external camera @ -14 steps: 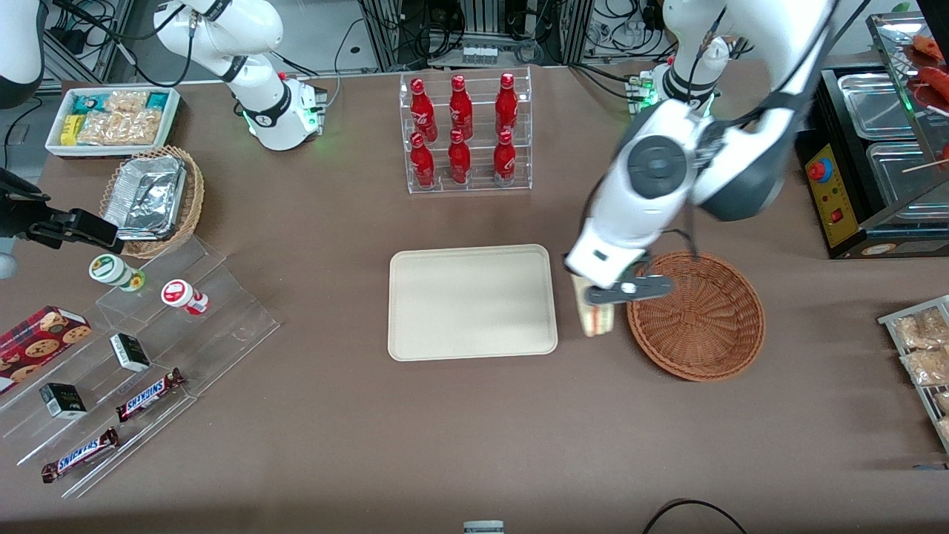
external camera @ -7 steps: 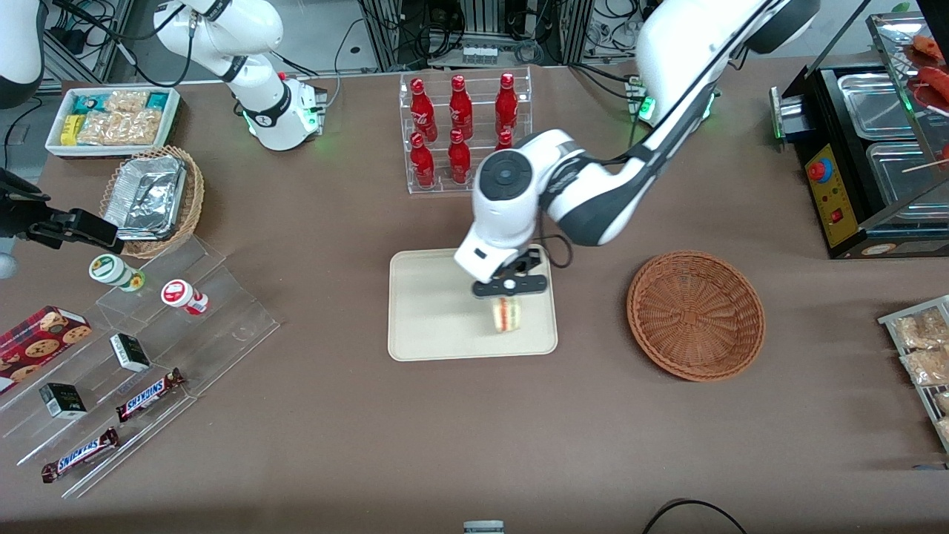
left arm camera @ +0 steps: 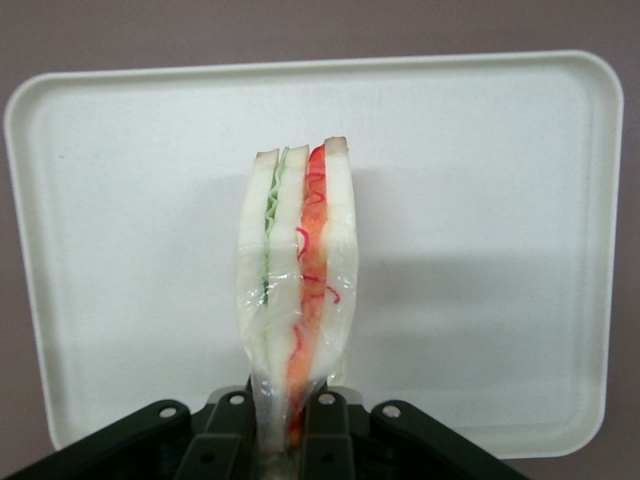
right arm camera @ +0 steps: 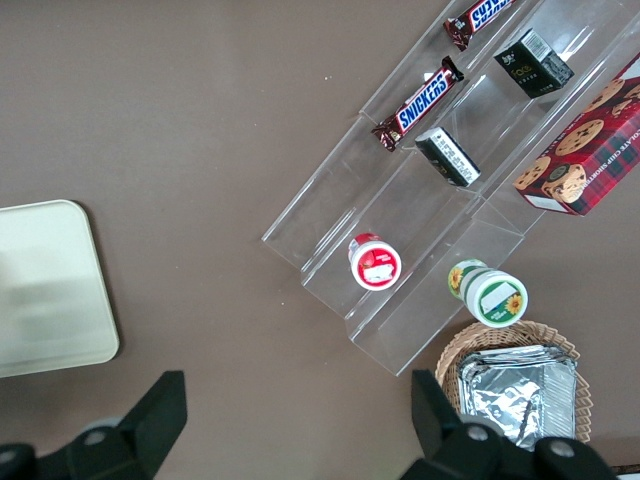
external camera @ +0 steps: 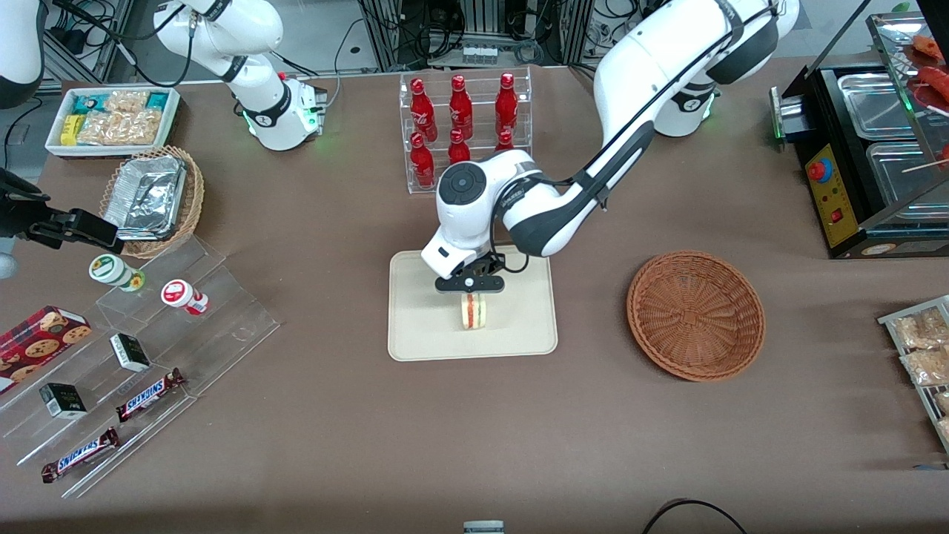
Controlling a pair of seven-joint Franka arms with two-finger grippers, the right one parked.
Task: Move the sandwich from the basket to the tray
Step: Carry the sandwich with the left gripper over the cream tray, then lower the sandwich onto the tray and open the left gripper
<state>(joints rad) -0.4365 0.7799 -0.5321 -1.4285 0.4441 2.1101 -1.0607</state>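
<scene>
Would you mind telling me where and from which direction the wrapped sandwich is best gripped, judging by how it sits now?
Probably as now: across the two flat bread faces at one narrow end, from above. The sandwich is a thin wedge hanging on edge over the tray, so its broad faces suit the pads. The gripper is shut on it there, leaving the filling edge free.

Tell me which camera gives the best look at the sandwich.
The left wrist view: the sandwich fills it, wrap and red and green filling clear, pinched by the gripper over the tray. The front view shows it small, under the gripper. The right wrist view shows a tray corner but no sandwich.
</scene>
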